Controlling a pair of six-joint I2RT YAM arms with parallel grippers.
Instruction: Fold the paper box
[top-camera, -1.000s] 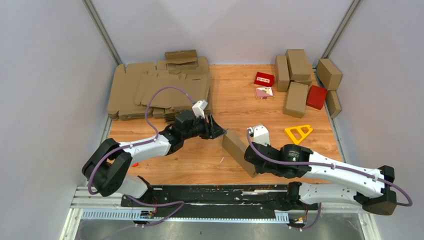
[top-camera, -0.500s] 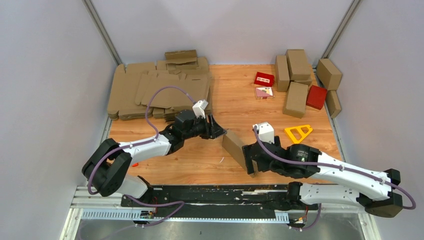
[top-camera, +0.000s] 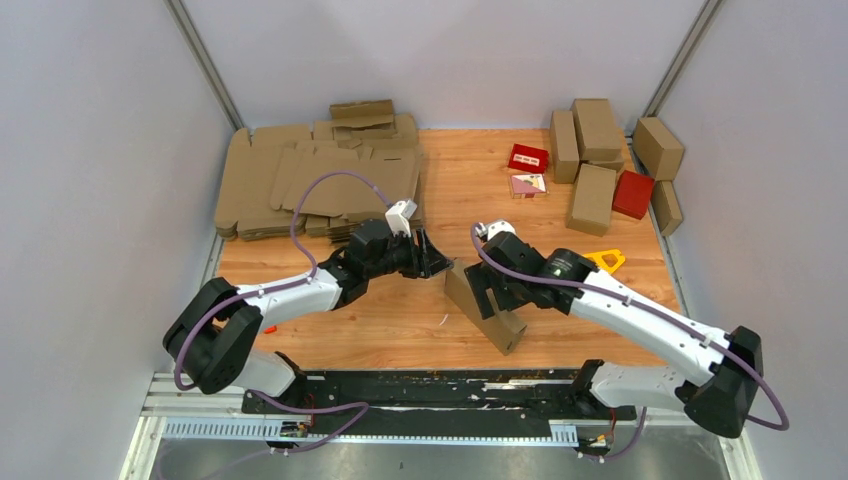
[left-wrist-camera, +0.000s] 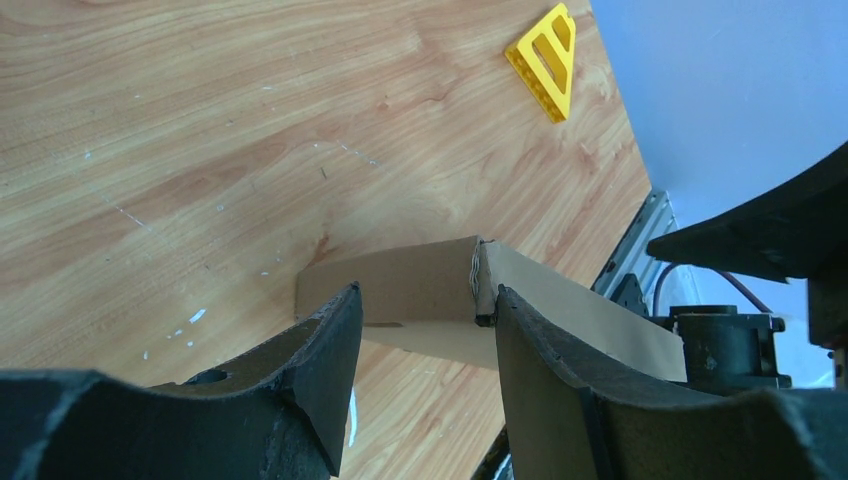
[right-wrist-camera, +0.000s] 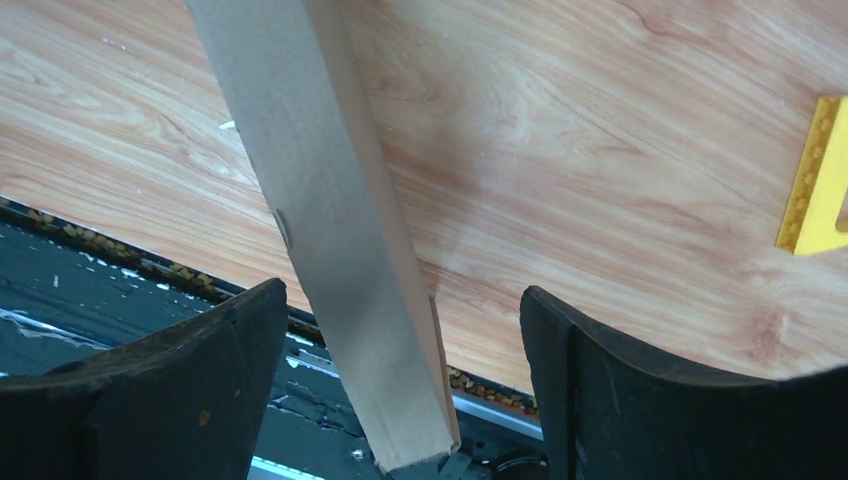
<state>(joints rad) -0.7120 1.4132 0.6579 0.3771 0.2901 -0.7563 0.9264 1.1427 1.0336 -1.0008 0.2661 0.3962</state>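
Observation:
The paper box (top-camera: 484, 310) is a long brown folded box lying diagonally on the wooden table near the middle. My left gripper (top-camera: 440, 264) is at its far end. In the left wrist view the jaws (left-wrist-camera: 424, 291) stand apart with the box's end face (left-wrist-camera: 400, 290) just past the tips; the right fingertip (left-wrist-camera: 500, 310) touches its corner. My right gripper (top-camera: 492, 292) hangs over the box's middle, open. The right wrist view shows the box (right-wrist-camera: 330, 230) between the gripper's fingers (right-wrist-camera: 402, 288) with a gap on each side.
A stack of flat brown blanks (top-camera: 320, 180) lies at the back left. Finished brown boxes (top-camera: 590, 160) and red boxes (top-camera: 632, 193) stand at the back right. A yellow triangle (top-camera: 606, 258) lies behind the right arm. The black rail (top-camera: 420, 385) runs along the near edge.
My right gripper has opened and let go of the box's near end, then moved over its middle. The left gripper and the box have stayed in place.

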